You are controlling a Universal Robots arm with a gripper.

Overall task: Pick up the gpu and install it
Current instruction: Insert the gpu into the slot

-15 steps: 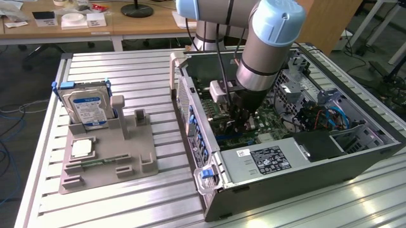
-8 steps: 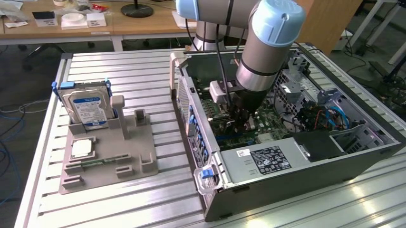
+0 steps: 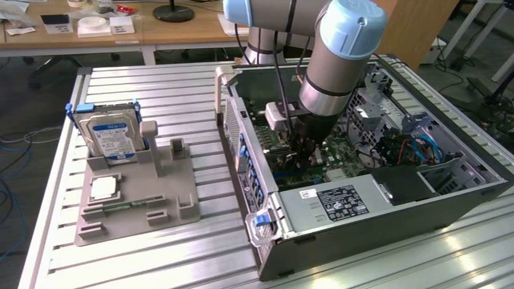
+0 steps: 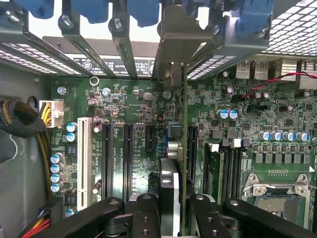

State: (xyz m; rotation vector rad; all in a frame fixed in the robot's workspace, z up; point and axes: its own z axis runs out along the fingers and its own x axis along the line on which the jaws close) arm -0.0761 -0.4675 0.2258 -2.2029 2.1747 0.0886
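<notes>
— Where is the pincer (image 3: 309, 158)?

— Down inside the open grey metal computer case (image 3: 386, 211), low over the green motherboard (image 4: 124, 99).

— What does it have hold of?

— The gpu (image 4: 169, 186), a thin flat dark card with a pale metal edge. The black fingers (image 4: 146, 213) are drawn in to a narrow gap, one against each face of the card, which stands on edge between them.

— How does the card run from there?

— Straight ahead of the fingertips, across the board, to its pale metal bracket (image 4: 173, 44), which reaches the case's back wall among the blue plastic slot latches (image 4: 143, 10).

— Is it seated in a slot?

— I cannot tell. A long black expansion slot (image 4: 192, 148) lies just beside the card's lower edge. Two more black slots (image 4: 128, 153) and one white slot (image 4: 84, 153) lie on the other side of the pincer, uncovered.

— What else is near?

— The square silver processor socket (image 4: 277, 191), on the same side as that nearest slot but further out.

— And outside the case?

— Well apart from the pincer, toward the exterior view's left, a grey moulded stand (image 3: 136, 198) sits on the ribbed aluminium table (image 3: 161, 90). It holds an upright silver hard drive with a blue-white label (image 3: 112, 135) and a small square silvery chip (image 3: 105, 188) lying flat.
</notes>
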